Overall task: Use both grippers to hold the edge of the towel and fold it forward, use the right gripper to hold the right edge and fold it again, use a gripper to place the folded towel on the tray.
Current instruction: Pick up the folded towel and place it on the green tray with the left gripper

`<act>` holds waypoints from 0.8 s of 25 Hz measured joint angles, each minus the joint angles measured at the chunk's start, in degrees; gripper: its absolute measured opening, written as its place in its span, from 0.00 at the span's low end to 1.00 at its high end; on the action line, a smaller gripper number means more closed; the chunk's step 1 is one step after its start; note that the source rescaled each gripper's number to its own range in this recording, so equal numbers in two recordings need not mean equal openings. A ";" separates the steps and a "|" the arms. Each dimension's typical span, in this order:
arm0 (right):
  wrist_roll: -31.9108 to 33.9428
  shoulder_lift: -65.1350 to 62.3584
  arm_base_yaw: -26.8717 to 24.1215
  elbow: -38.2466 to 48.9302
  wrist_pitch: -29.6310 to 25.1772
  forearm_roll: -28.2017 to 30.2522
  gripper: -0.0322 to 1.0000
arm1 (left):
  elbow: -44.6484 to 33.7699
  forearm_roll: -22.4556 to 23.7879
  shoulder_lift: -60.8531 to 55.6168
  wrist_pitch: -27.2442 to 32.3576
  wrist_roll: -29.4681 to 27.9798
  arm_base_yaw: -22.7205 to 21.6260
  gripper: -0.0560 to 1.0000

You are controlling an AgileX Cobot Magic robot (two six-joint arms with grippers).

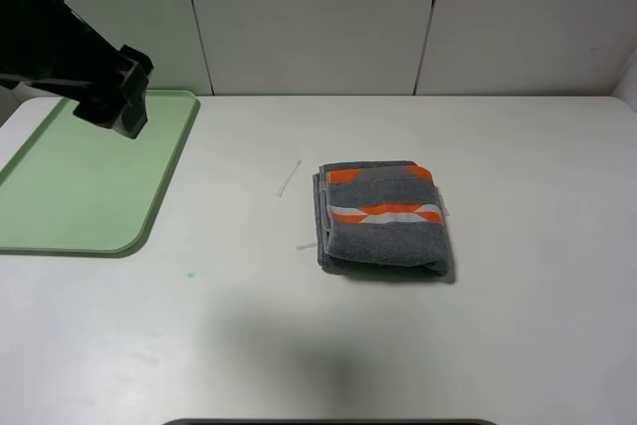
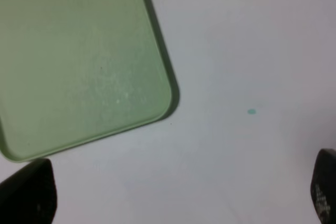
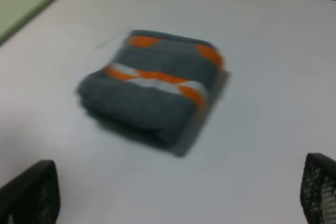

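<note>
The towel (image 1: 383,218) lies folded into a thick dark grey bundle on the white table, right of centre, with its orange-and-white band facing up. The right wrist view shows the towel (image 3: 152,85) ahead of my right gripper (image 3: 173,195), whose jaws stand wide open and empty, well short of the cloth. This gripper does not show in the exterior high view. The pale green tray (image 1: 60,196) sits at the far left with nothing on it. My left arm (image 1: 100,87) hangs above the tray's far side. My left gripper (image 2: 176,198) is open and empty over the table beside a corner of the tray (image 2: 79,61).
Two short white threads (image 1: 289,179) lie on the table just left of the towel. A small teal speck (image 1: 190,273) marks the table near the tray's front right corner. A white panelled wall closes the back of the table.
</note>
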State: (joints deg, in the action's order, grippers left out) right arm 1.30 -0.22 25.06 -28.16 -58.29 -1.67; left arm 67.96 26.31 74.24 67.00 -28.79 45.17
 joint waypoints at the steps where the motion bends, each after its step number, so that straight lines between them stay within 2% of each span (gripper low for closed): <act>1: 0.00 -0.08 -2.53 0.00 0.00 0.00 1.00 | 0.00 0.00 0.00 0.00 0.00 0.00 0.98; 4: 0.00 -0.14 -12.57 0.00 0.00 0.00 1.00 | 0.00 -0.22 0.00 0.00 0.00 0.00 0.98; 8: 0.00 -0.14 -18.34 0.00 0.00 0.00 1.00 | 0.00 -0.53 0.00 -0.05 0.00 0.00 0.98; 15: 0.00 -0.14 -19.02 0.00 0.00 0.00 1.00 | 0.00 -2.13 0.00 -0.36 0.00 0.00 0.98; 20: 0.00 -0.14 -19.02 0.00 0.00 0.00 1.00 | 0.00 -7.53 0.00 -2.85 0.00 0.00 0.98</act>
State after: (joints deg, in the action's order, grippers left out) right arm 1.30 -0.36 6.05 -28.16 -58.29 -1.67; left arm 67.96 18.78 74.24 64.15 -28.79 45.17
